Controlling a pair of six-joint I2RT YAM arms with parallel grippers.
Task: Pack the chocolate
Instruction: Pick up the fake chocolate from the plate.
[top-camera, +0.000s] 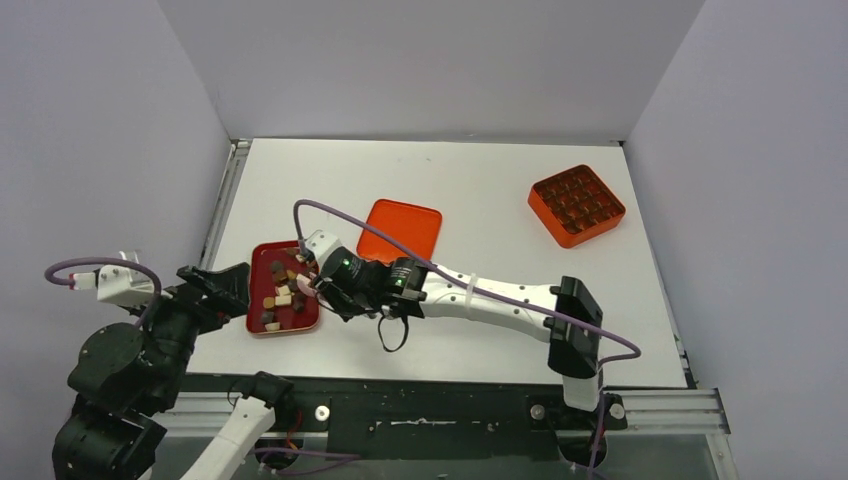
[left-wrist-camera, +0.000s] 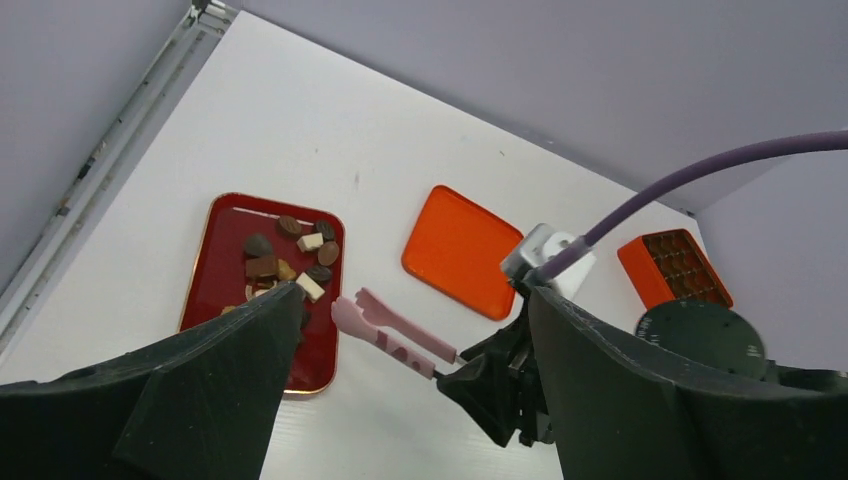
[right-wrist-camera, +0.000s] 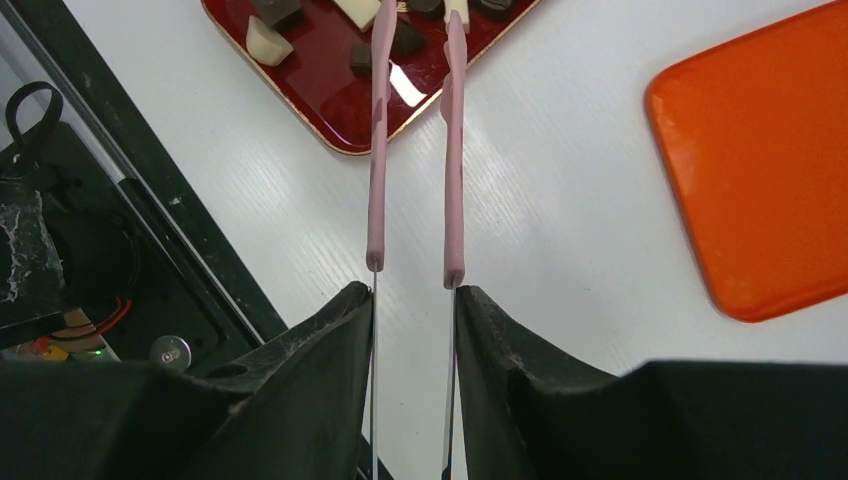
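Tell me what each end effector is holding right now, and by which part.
The right end effector grips the tongs by their handle end, with the tips out over the tray. The left end effector is open and holds nothing.

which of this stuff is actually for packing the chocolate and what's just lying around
For the job: chocolate chunks, red tray holding them, pink tongs in the right end effector, orange grid box.
Lying about: orange lid, flat on the table between tray and box.

Red tray (top-camera: 260, 260) near orange lid (top-camera: 400, 232), pink tongs (right-wrist-camera: 376, 150) over tray edge, gridded orange box (top-camera: 577, 205) well apart.
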